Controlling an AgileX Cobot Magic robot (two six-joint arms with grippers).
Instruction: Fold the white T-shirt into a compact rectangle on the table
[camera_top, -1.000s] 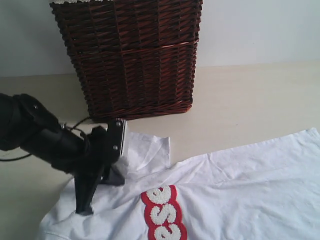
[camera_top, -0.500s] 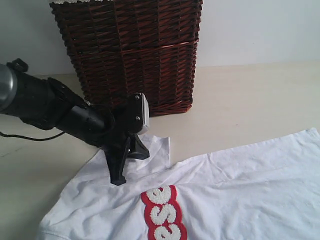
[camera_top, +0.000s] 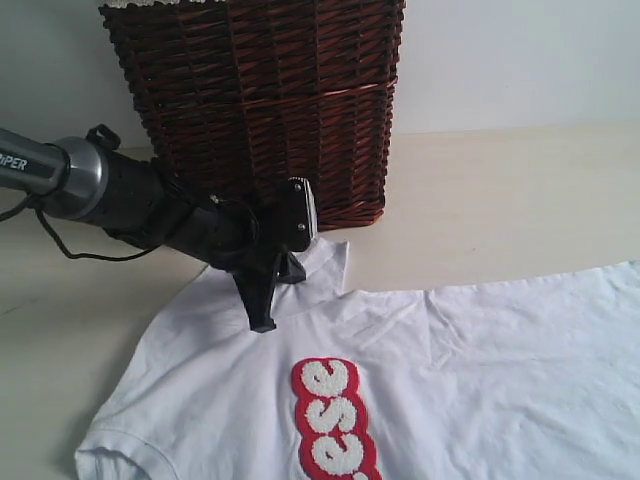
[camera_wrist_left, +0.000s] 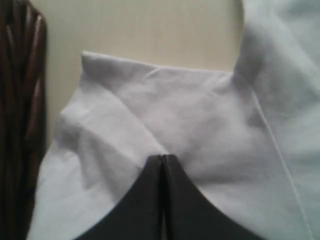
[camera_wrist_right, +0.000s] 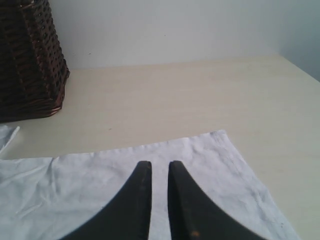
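Cloth was what my left gripper (camera_top: 262, 322) pinched: its jaws were pressed together with no gap, and creases in the white T-shirt (camera_top: 450, 390) ran in to meet their tips. From that I judged a thin fold was caught there, near the sleeve (camera_top: 322, 268) on the side toward the wicker basket (camera_top: 270, 110). The shirt lay spread on the counter (camera_top: 500, 190), front up, its red-edged letters (camera_top: 335, 415) showing and the sleeve almost at the basket's foot. Holding that spot made sense as a way to draw the cloth flat or carry it over for a first fold; by my reading no fold was made yet. My left arm (camera_top: 130, 195) reached in low from the left, passing in front of the basket, wrist bent so the gripper pointed steeply down onto the shirt. My right gripper (camera_wrist_right: 156, 167) was held well above the shirt's other end, jaws a narrow gap apart, gripping nothing I could see, probably placed to take that edge.
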